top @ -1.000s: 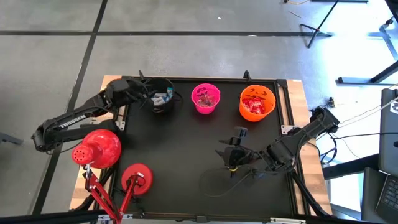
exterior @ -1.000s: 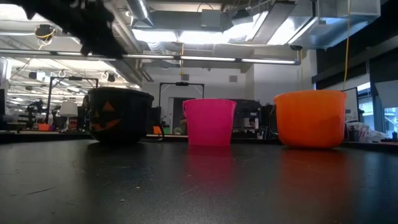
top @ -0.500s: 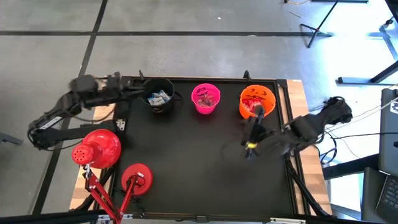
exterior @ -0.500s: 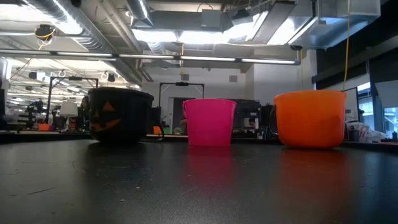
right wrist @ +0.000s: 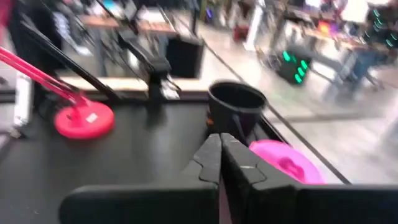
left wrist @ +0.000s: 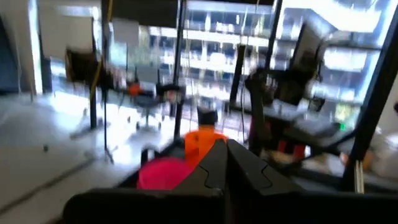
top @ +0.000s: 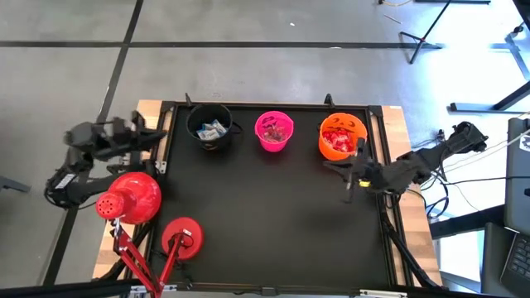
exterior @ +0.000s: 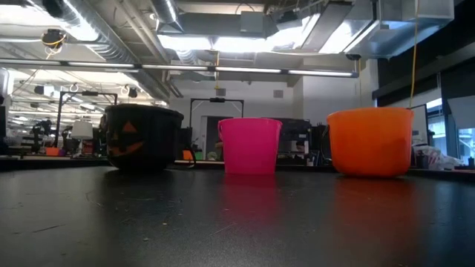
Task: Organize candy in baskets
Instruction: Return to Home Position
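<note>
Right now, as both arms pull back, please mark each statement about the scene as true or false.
1. From above, the black bucket, the pink bucket and the orange bucket stand in one row, in that order from left to right. True.
2. The pink bucket is empty. False: it holds candy.
3. The left gripper and the right gripper are both shut. True.
4. The right gripper hangs over the black bucket. False: it is beside the orange bucket, near the table's right edge.
</note>
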Motion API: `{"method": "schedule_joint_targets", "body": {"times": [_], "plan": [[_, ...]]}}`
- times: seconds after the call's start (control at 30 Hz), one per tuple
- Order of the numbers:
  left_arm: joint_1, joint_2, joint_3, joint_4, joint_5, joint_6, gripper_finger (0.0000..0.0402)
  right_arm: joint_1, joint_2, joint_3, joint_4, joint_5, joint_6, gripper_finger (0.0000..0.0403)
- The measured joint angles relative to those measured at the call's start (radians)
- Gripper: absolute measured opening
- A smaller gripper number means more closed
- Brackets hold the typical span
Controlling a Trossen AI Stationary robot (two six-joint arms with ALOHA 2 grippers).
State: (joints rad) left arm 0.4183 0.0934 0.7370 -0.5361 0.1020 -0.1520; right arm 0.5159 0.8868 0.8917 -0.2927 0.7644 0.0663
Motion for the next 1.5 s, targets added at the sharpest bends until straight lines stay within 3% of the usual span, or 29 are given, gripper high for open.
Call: {"method": "schedule_joint_targets", "body": {"times": [0.13,0.33,0.57,0.73,0.93,1.17,1.5], "plan": [[0.0,-0.005,-0.147,0.096,0.066,0.001,0.0,0.0,-0.155,-0.189,0.197,-0.043,-0.069,0.0018],[0.0,-0.005,-0.357,0.447,0.175,0.004,0.0,0.0,-0.409,-0.342,0.206,-0.052,-0.038,0.0004],[-0.018,-0.005,-0.425,0.465,0.19,-0.021,0.0,0.0,-0.708,-0.489,0.185,-0.094,-0.017,0.0003],[-0.079,-0.005,-0.425,0.482,0.187,-0.002,0.0,0.0,-0.847,-0.614,0.195,-0.103,0.007,0.0001],[-0.173,0.039,-0.467,0.533,0.128,0.005,0.0,0.0,-0.883,-0.764,0.33,-0.107,-0.015,0.0001],[-0.273,0.098,-0.613,0.874,0.086,0.033,0.0,0.0,-0.877,-0.876,0.474,-0.149,-0.025,0.0001],[-0.356,0.099,-0.625,0.891,0.031,0.049,0.0,-0.019,-0.865,-0.885,0.474,-0.182,-0.048,0.0]]}}
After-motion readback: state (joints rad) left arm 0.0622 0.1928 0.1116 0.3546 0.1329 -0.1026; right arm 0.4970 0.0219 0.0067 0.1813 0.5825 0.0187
